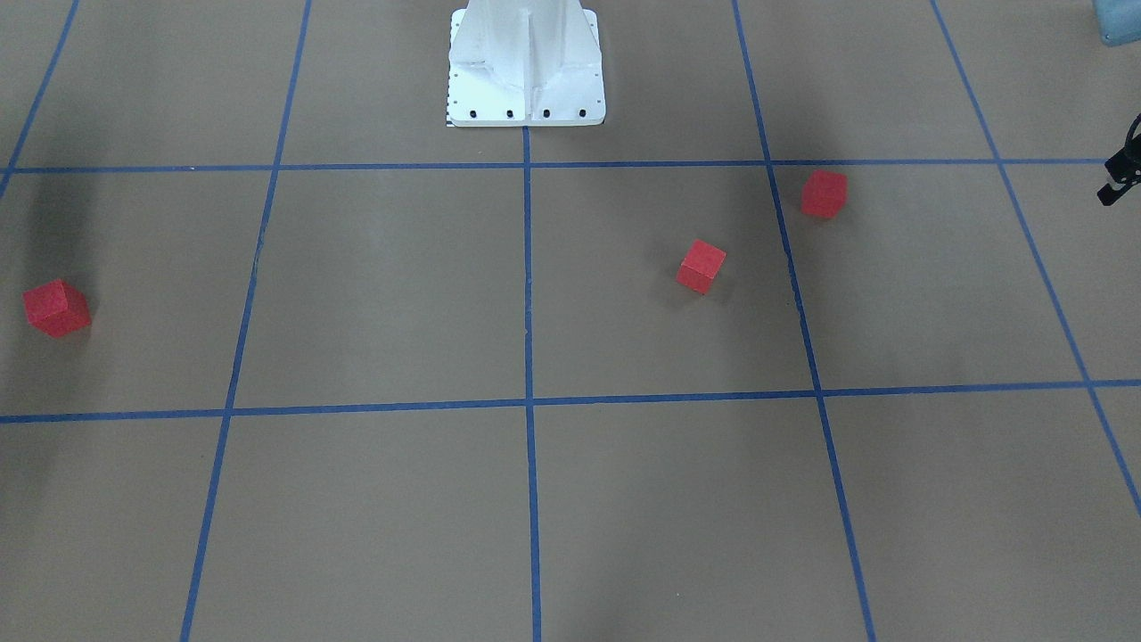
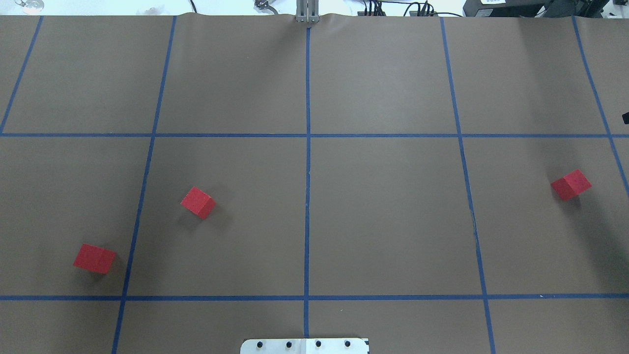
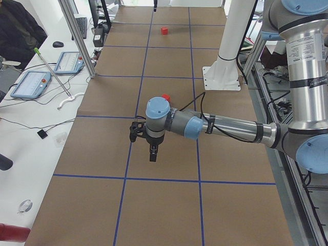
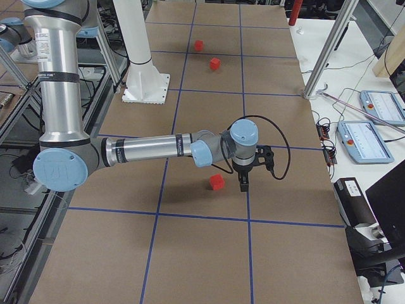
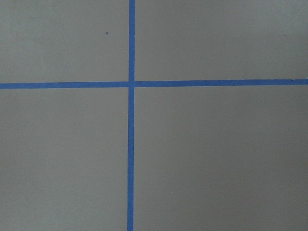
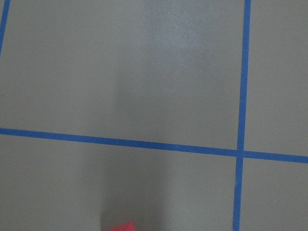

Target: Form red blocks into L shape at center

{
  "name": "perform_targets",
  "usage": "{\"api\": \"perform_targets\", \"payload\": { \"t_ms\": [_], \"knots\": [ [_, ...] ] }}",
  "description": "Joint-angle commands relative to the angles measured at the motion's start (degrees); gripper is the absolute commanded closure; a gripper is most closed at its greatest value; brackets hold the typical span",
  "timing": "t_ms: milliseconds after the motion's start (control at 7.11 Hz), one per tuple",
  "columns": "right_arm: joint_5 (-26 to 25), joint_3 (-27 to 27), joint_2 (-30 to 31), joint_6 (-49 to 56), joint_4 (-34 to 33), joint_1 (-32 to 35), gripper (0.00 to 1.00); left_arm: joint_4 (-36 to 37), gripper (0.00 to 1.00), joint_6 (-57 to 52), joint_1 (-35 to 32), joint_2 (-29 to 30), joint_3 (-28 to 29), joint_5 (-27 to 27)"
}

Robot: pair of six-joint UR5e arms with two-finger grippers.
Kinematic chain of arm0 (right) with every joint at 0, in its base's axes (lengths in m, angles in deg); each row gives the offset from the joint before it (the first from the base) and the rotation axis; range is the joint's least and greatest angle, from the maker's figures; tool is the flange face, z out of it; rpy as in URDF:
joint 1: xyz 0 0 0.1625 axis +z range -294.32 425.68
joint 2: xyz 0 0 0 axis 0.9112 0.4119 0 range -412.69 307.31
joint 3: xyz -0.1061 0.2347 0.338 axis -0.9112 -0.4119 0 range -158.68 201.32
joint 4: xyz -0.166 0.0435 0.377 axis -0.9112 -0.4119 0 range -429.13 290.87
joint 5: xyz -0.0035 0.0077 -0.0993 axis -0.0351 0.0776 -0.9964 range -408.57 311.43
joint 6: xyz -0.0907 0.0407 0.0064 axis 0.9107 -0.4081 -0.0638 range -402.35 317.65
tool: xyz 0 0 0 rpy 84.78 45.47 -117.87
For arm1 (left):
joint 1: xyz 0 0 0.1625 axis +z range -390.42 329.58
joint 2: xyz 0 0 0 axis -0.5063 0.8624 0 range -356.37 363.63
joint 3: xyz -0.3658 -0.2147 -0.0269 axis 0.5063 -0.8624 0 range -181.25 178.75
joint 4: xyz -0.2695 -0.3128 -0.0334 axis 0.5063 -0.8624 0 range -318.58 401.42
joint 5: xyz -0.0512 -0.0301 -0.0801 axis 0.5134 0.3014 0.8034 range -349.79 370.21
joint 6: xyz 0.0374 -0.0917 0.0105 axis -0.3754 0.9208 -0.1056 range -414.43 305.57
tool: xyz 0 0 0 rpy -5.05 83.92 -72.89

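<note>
Start step: red blocks [image 2: 198,202] scattered in overhead view, two lower left, one mid right, none at center [image 2: 307,216]; left gripper [image 3: 152,155] and right gripper [image 4: 243,185] opening can't be told; next likely needs reaching a block.

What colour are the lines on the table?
Blue tape lines, on a brown table. The overhead view shows them best.

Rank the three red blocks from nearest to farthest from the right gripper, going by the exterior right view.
1. Nearest red block: right beside the right gripper, on the side toward the robot.
2. Middle red block: far along the table, in the robot's left half.
3. Farthest red block: a little beyond that one, and closer to the robot's edge.
</note>
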Motion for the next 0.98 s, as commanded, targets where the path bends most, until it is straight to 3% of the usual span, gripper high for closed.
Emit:
{"api": "perform_targets", "payload": {
  "t_ms": [0, 422, 843],
  "knots": [
    [1.18, 0.02, 2.22, -0.6, 4.75, -5.33, 0.0, -0.05, 0.0, -0.02, 0.0, -0.09, -0.03, 1.62],
    [-0.92, 0.46, 2.23, -3.06, 4.85, -12.98, 0.0, -0.14, 0.0, -0.02, 0.0, -0.09, -0.47, 1.71],
    [-7.07, 0.03, 3.72, -2.54, 4.76, -18.54, 0.0, -0.14, 0.0, -0.02, 0.09, -0.09, -0.56, 2.41]
  ]
}}
